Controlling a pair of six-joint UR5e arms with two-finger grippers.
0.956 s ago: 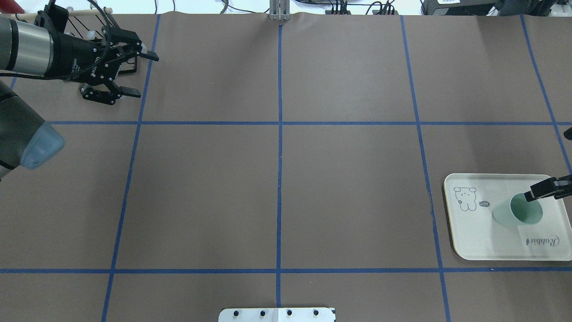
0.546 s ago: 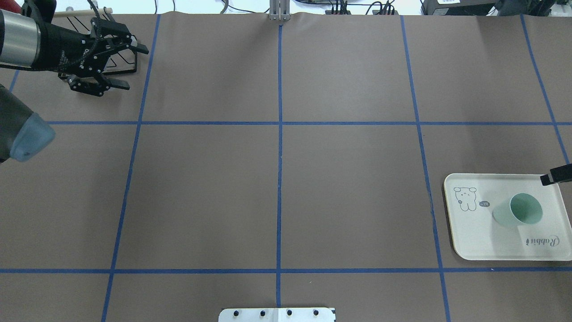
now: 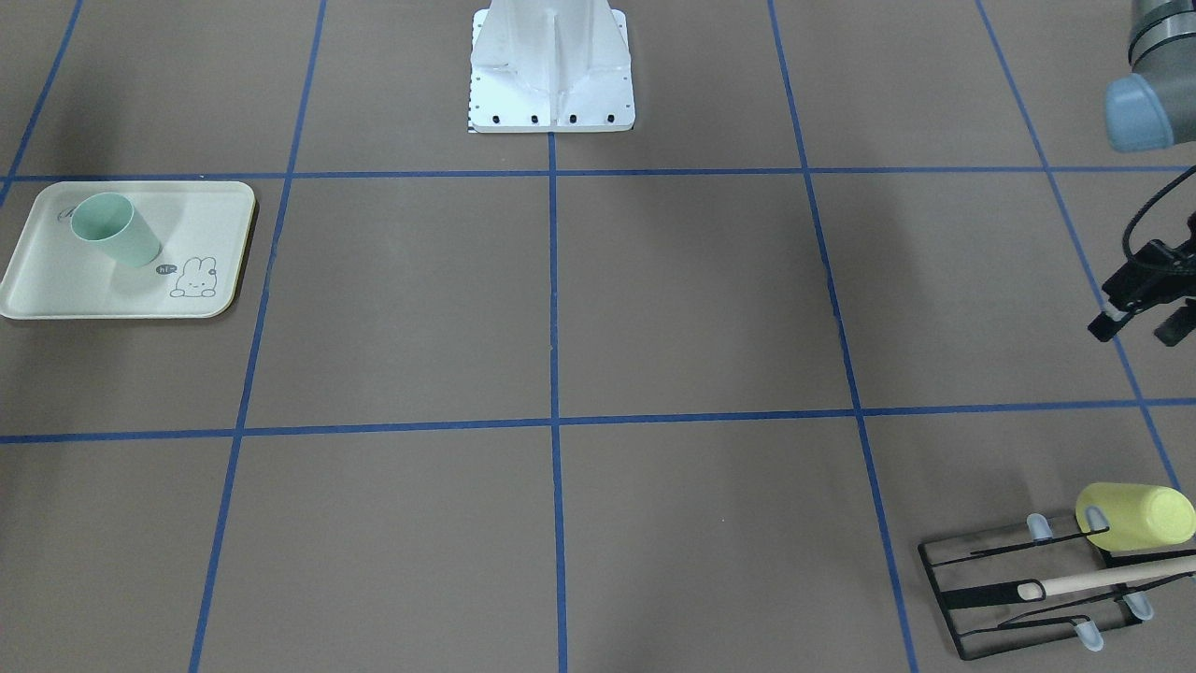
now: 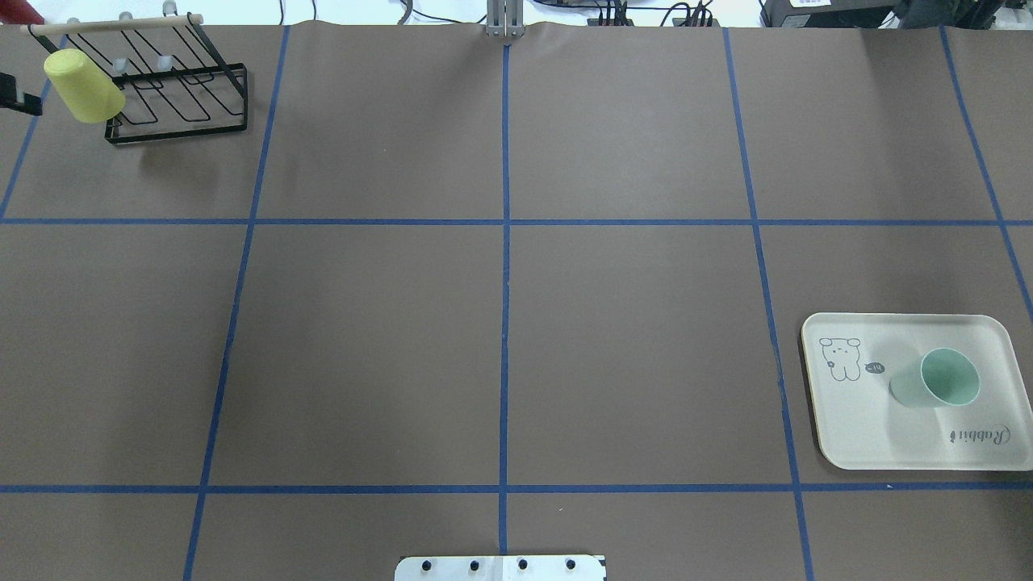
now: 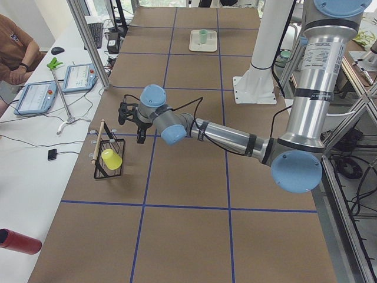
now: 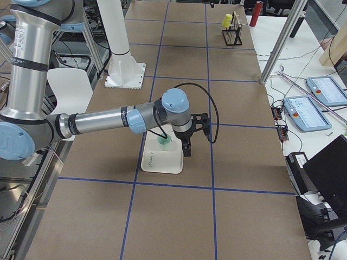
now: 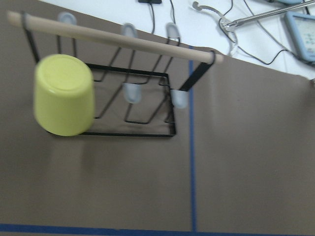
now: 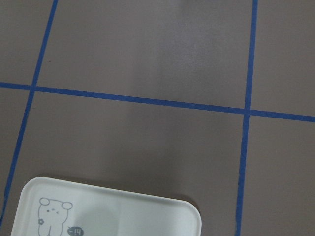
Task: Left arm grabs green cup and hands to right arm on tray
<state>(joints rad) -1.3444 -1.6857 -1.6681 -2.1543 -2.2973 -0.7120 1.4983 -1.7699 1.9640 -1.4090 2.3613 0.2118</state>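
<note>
The green cup (image 4: 936, 379) stands upright on the cream tray (image 4: 880, 440) at the table's right side, with nothing touching it. It also shows in the front-facing view (image 3: 114, 229). My left gripper (image 3: 1138, 329) hangs open and empty above the table, far from the cup and near the black rack; in the overhead view only a fingertip (image 4: 18, 102) shows at the left edge. My right gripper (image 6: 187, 138) hovers high above the table beyond the tray's outer edge, well away from the cup (image 6: 164, 142). It is open.
A black wire rack (image 4: 173, 93) with a wooden rod stands at the far left corner, with a yellow cup (image 4: 82, 85) hung upside down on it. The robot's white base (image 3: 551, 65) stands at the near table edge. Blue tape lines grid the brown table.
My left arm has pulled back to the left, out of the overhead view, uncovering the rack and yellow cup. My right gripper's finger has moved from the cup off the right edge.
</note>
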